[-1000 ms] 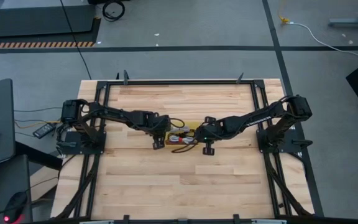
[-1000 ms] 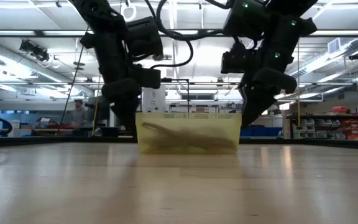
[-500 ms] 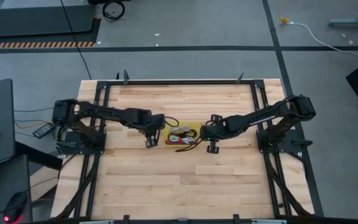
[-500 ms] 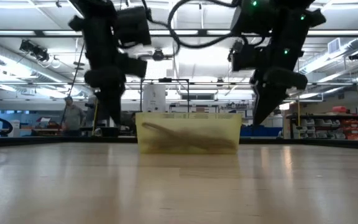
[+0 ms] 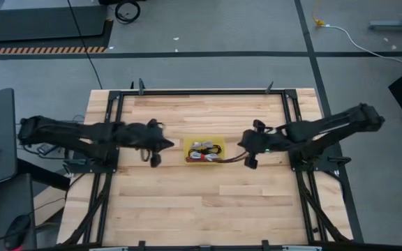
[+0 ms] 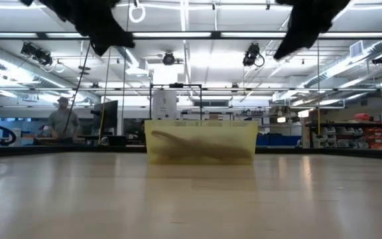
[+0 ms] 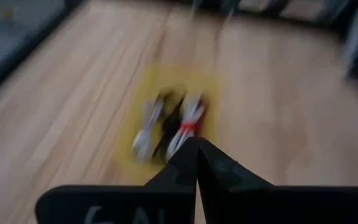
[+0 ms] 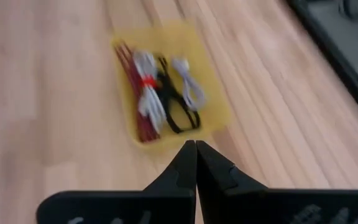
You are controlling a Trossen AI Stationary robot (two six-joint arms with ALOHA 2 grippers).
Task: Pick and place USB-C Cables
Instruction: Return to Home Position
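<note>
Left arm (image 6: 91,20), right arm (image 6: 310,20) cropped at low view's top edge; USB-C Cables (image 7: 169,124) blurred in left wrist view.

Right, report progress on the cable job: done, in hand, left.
Done: four USB-C cables lie in the yellow bin. In hand: nothing; left tool and right tool are shut, empty, high up, one on either side of the bin. Left: apparently just parking them.

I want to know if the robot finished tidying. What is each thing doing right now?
yellow bin: upright on table, holds four cables.
black cable: inside bin.
dark red cable: inside bin.
grey-silver cable: inside bin.
white cable: inside bin.
left gripper: shut, empty.
right gripper: shut, empty.
</note>
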